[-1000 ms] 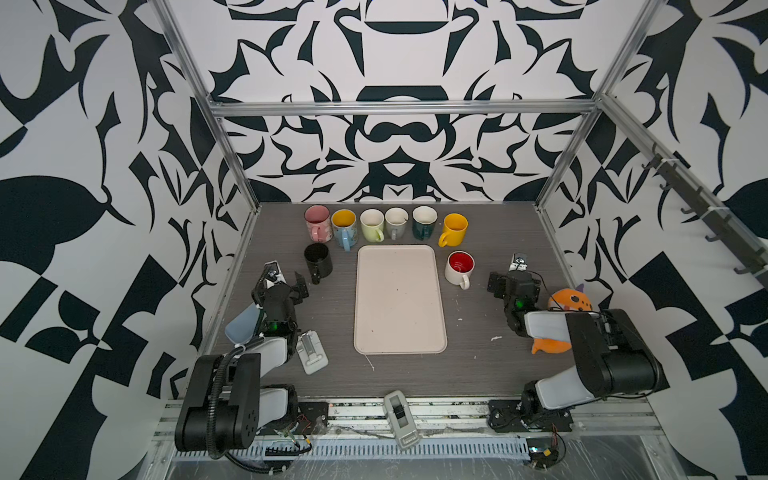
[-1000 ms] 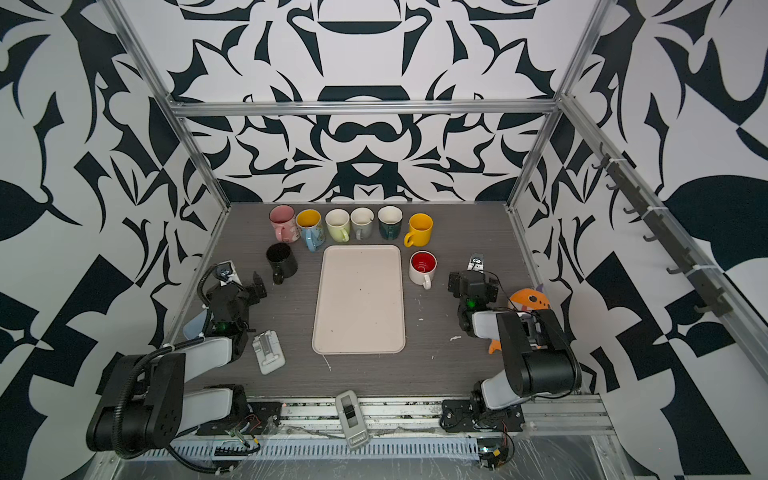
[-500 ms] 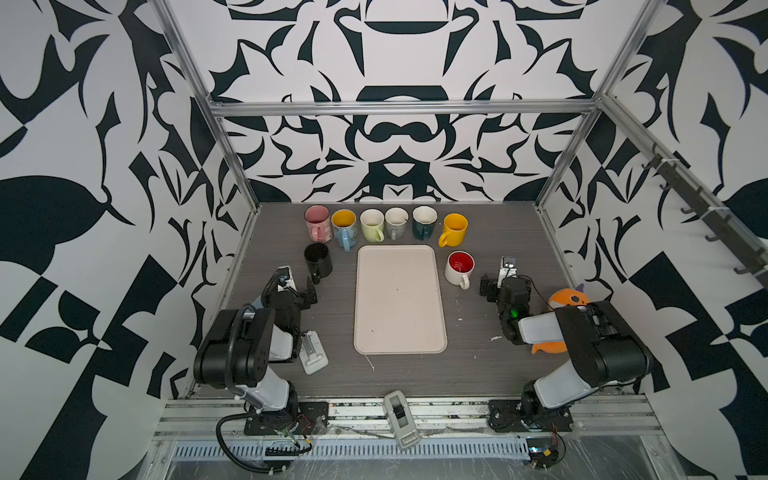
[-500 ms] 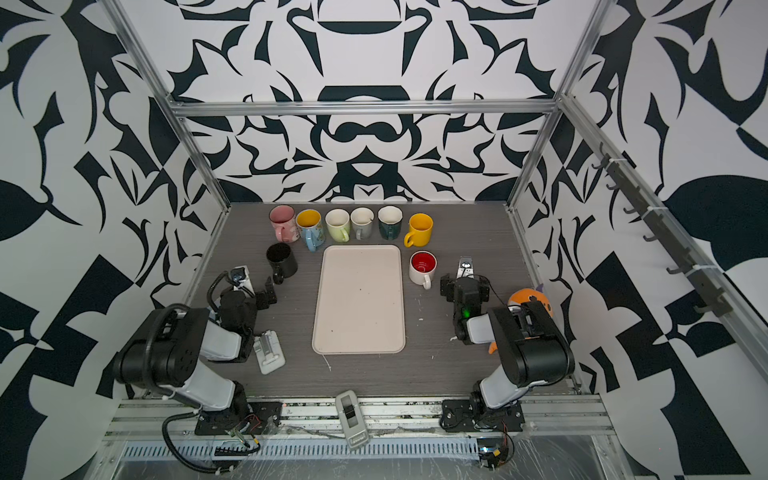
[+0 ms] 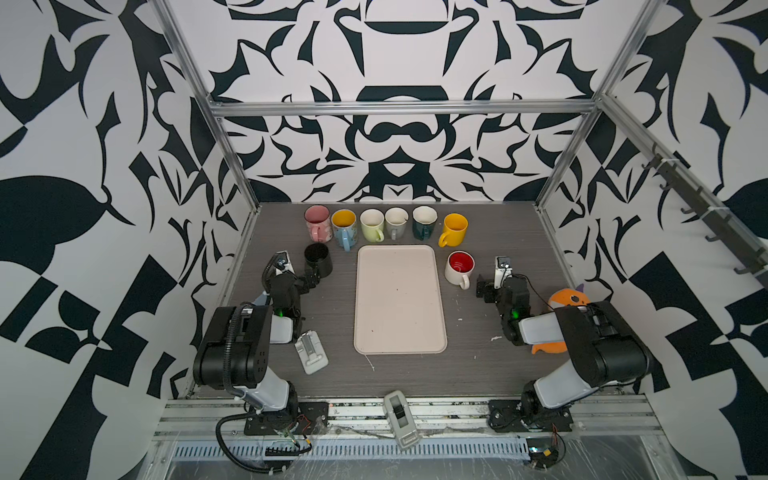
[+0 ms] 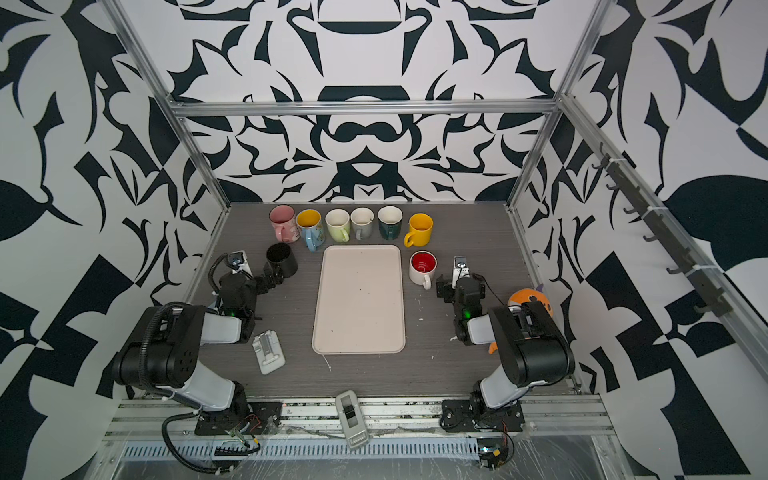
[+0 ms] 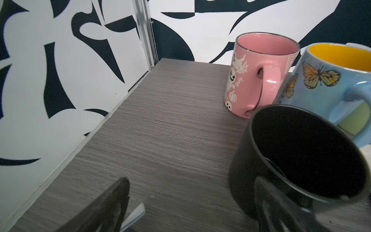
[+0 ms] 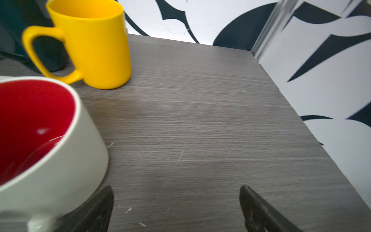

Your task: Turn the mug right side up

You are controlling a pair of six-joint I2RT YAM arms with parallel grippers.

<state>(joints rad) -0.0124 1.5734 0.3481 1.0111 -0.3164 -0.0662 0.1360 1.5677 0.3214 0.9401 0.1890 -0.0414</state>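
Grey table (image 5: 490, 365) between patterned walls carries a tray (image 5: 399, 299), a back row of mugs (image 5: 372, 224), a black mug (image 5: 318, 259) just beside the left gripper (image 5: 309, 279) and a red-lined mug (image 5: 459, 268) near the right gripper (image 5: 486, 286), every one standing mouth up. Both grippers are spread wide and hold nothing. No mug looks upside down, so the righting seems done, and the next move probably calls only for backing clear without nudging either mug.
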